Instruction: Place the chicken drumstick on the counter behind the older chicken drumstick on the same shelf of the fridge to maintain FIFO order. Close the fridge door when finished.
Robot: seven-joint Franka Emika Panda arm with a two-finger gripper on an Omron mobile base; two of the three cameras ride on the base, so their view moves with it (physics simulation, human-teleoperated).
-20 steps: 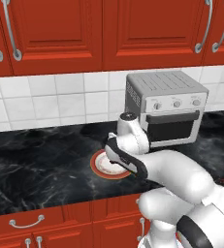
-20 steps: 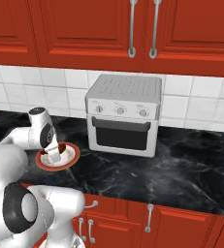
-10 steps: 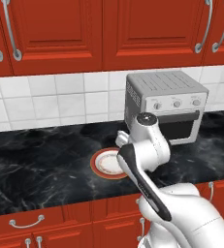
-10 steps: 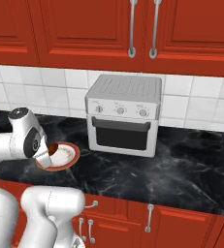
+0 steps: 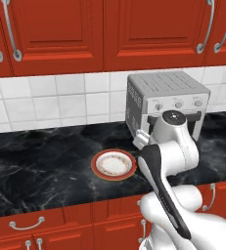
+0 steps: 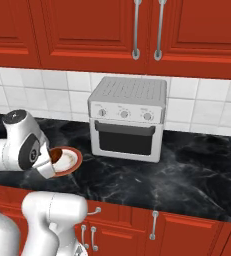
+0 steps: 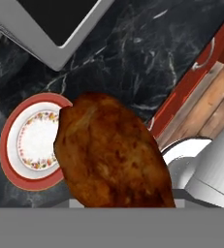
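The gripper (image 7: 118,206) is pinching the drumstick (image 7: 111,152), which hangs above the counter (image 5: 41,166), lifted clear of the plate (image 5: 113,163). That red-rimmed plate sits bare near the counter's front edge. Just beside it, toward the back wall, stands a grey toaster oven (image 6: 127,117), with the arm's wrist and gripper in front of it, beside the plate. Red cabinets (image 5: 85,34) hang overhead.

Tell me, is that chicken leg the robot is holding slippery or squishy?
Probably a little slippery: the chicken drumstick looks glossy and browned, like greasy roasted skin. It likely gives a bit when squeezed, yet it keeps its plump shape in the gripper, so it isn't floppy. It's rounded and tapered, so set on the counter it might rock or roll instead of lying flat like the plate.
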